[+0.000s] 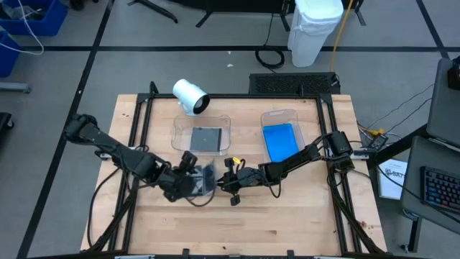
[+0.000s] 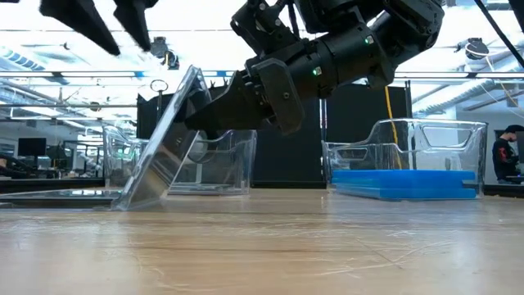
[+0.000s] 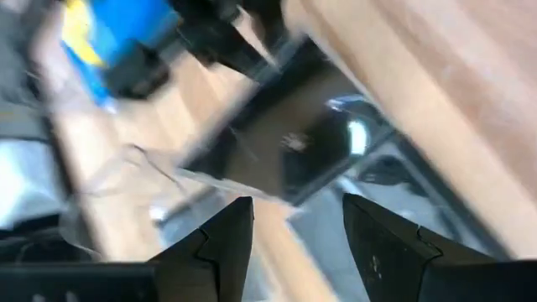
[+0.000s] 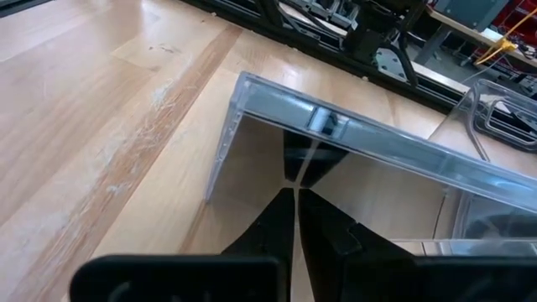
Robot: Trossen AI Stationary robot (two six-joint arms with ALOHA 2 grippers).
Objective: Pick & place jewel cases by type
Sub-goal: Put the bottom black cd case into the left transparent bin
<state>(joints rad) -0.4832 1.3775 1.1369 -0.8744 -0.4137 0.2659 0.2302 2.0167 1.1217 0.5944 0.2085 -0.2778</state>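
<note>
A dark grey/clear jewel case stands tilted near the table's middle, its lower edge on the wood and its upper edge raised toward the right. My right gripper is shut against its face. My left gripper is open and hovers above the case's left part, touching nothing. Another dark case lies in the left clear tray. Blue cases lie in the right clear tray. My right gripper presses its shut fingertips against the case's glossy down-facing face, just below the clear upper edge. It comes from the table's right, slanting downward. The case leans tilted on the fingertips, with its lower edge on the table.
The two clear trays sit on the far half of the table. A white cylinder lies by the far edge, behind the left tray. Bare wood lies along the near half. A person shows in the room beyond.
</note>
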